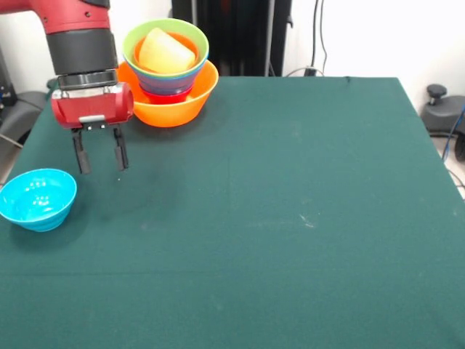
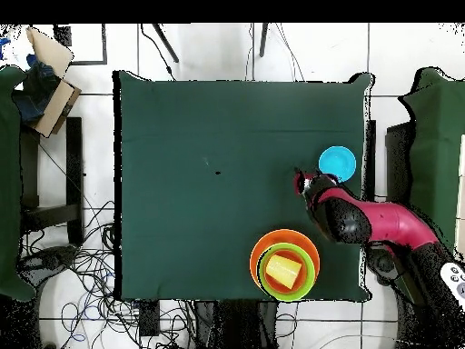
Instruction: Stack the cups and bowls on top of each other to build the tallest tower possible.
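Tower (image 1: 168, 80) sits upper left of front view, lower centre-right of overhead view (image 2: 284, 266), near table edge. Gripper (image 1: 100, 154) just left of tower in front view, hanging above green table (image 1: 290, 218), fingers (image 1: 81, 153) spread apart, pointing down at a slant, nothing held. In overhead view gripper (image 2: 305, 184) is between tower and cyan bowl (image 2: 338, 163).

Count: one cup, one tower, one loose bowl. Tower layers visible in front view: wide orange bowl (image 1: 182, 105) at bottom, red bowl (image 1: 166, 96) next, blue bowl (image 1: 171, 83), lime green bowl (image 1: 190, 40) on top with a small orange bowl inside it. Five bowls countable; more inside, cannot tell. Pale-yellow cup (image 1: 164, 52) lies in the small orange bowl, tilted, long axis leaning from upper left to lower right in front view; open end not clear. Tower axis upright.

Cyan bowl (image 1: 36, 198) sits alone at left edge of front view, mouth up, below-left of gripper, apart from it.
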You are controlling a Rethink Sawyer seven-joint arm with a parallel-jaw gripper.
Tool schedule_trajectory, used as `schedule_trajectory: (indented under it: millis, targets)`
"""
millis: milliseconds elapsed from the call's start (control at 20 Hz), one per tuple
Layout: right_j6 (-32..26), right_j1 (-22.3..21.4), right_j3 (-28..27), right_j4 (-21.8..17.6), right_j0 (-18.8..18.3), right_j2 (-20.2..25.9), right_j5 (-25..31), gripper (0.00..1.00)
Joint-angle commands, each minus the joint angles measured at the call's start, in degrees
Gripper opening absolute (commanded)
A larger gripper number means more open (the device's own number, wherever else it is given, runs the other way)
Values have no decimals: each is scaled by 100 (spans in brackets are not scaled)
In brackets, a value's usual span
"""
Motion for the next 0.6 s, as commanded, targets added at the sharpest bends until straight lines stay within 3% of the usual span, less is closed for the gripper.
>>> schedule_trajectory:
  millis: [50, 400, 600]
  targets:
    - [-836, -297, 351, -246, -142, 268, 326, 100]
    - [-986, -947, 379, 412, -155, 716, 1089, 100]
    - [-964, -916, 177, 491, -26, 733, 1231, 100]
